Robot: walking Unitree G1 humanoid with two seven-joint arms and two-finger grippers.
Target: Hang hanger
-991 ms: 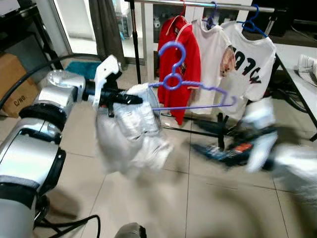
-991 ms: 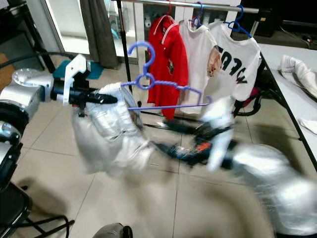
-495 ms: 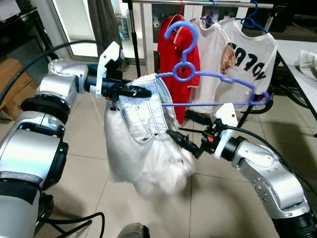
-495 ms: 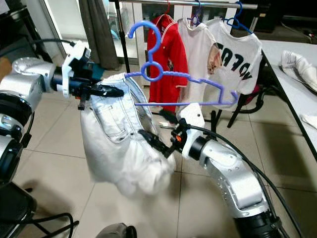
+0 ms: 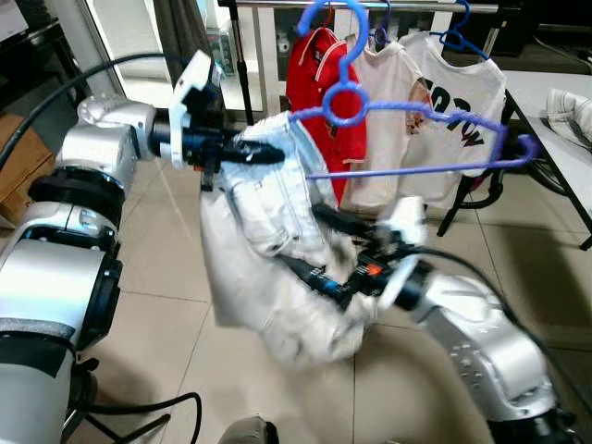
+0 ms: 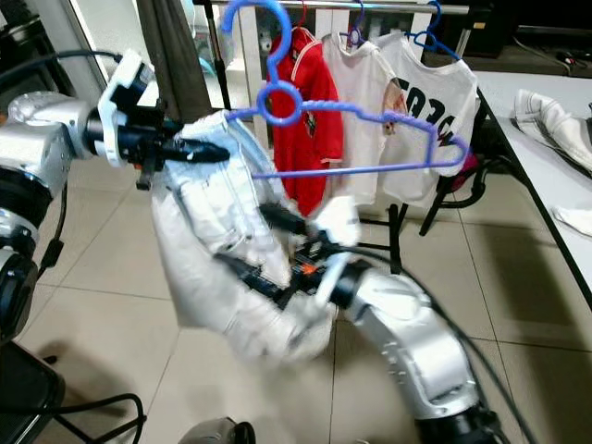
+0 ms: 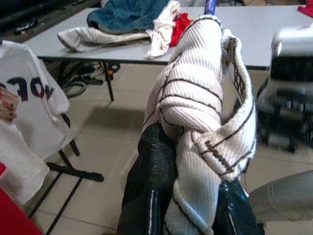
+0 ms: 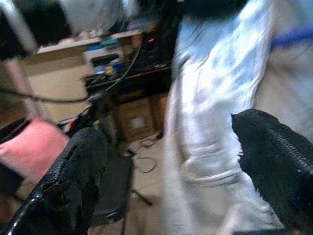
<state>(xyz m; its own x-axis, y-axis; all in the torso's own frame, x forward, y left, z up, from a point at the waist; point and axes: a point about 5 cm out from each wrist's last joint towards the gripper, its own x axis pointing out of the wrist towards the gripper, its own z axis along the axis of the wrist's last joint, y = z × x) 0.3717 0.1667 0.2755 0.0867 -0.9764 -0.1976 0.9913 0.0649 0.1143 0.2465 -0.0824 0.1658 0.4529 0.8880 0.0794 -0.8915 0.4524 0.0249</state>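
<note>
Purple hanger (image 5: 407, 139) lies crosswise, hook up; left pincer (image 5: 264, 154) clamps its garment (image 5: 277, 250).

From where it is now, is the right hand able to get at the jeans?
Probably yes. The right hand is open right beside the hanging jeans, with nothing between; the left hand grips their top at the hanger.

— What does the hanger (image 5: 407, 139) look like?
— Purple-blue plastic, with a round loop under its hook. It is up in the air, tilted, the hook well in front of the rail (image 5: 407, 5).
— Anything on it?
— Pale washed jeans (image 5: 273, 250), bunched at its left end and drooping in a loose bundle toward the floor.
— And the rail?
— A red shirt and two white tees hang there.
</note>
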